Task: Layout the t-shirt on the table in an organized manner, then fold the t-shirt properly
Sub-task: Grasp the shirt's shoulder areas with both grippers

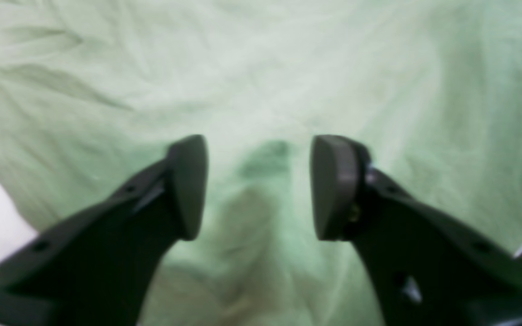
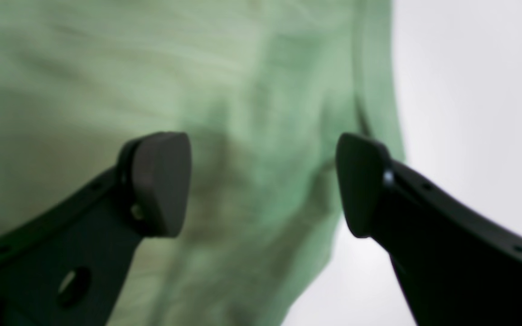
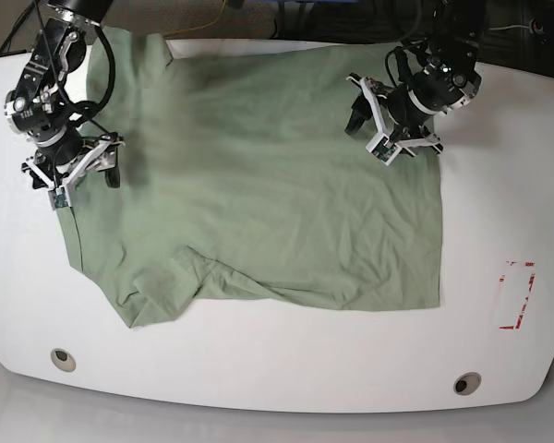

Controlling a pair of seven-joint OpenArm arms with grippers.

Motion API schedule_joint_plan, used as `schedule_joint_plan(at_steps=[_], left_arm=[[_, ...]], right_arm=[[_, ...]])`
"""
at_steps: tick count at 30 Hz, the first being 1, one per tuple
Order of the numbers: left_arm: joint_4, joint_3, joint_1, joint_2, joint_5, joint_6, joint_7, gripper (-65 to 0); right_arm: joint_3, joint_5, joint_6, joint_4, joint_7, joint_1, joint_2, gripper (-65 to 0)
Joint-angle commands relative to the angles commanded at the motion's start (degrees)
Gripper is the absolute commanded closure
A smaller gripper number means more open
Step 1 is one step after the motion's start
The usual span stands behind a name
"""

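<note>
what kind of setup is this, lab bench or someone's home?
Most likely a lab or robot test bench, not a home. A bare white table with cable grommets and red tape marks, cables running behind it, and two arms over a t-shirt, left claw and right claw both open.

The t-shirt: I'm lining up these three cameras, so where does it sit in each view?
Left wrist: the t-shirt fills nearly the whole frame.
Right wrist: it covers the left and centre, its edge against the bare table at right.
Base: spread across the table's middle.
Shared landmark: the shirt's edge against the white tabletop.
</note>
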Motion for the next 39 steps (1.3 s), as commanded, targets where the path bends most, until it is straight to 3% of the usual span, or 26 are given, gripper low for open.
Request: schedule_joint_plan(at_steps=[3,6,11,12,18,27,39], left_arm=[[0.0,0.0,0.62,-0.97,2.73,0.09,-1.32,-18.0],[-0.26,0.09,0.79,-0.62,6.95,0.09,-1.32,-14.4],[-1.23,0.18,1.49,-0.18,11.69,0.09,-1.32,-11.4],[-1.41,0.09,1.49,-0.18,12.04,0.09,-1.32,-11.3],[-5.27,0.09,1.32,-0.35,14.33,0.09,-1.32,-11.3],[-14.68,0.09,-3.87,-3.52,14.59,0.0,-1.41,-11.3],[-23.12,0.09,-12.04,-8.0,14.51,-0.18,-1.41,-11.3]], right_arm=[[0.0,0.0,0.0,0.0,0.0,-0.97,-1.76,-46.4],[0.0,0.0,0.09,-0.44,0.0,-2.02,-3.25,-36.2],[0.0,0.09,0.09,-4.57,0.0,-3.34,-5.19,-4.2],[-0.09,0.09,0.09,-5.27,0.0,-3.34,-5.19,-1.0],[-1.14,0.18,0.09,-13.01,0.26,-3.43,-5.27,-1.9],[-1.14,0.35,0.09,-18.64,0.35,-2.9,-5.54,-1.9],[-1.32,-0.09,-0.18,-18.02,0.26,-3.34,-12.22,-1.9]])
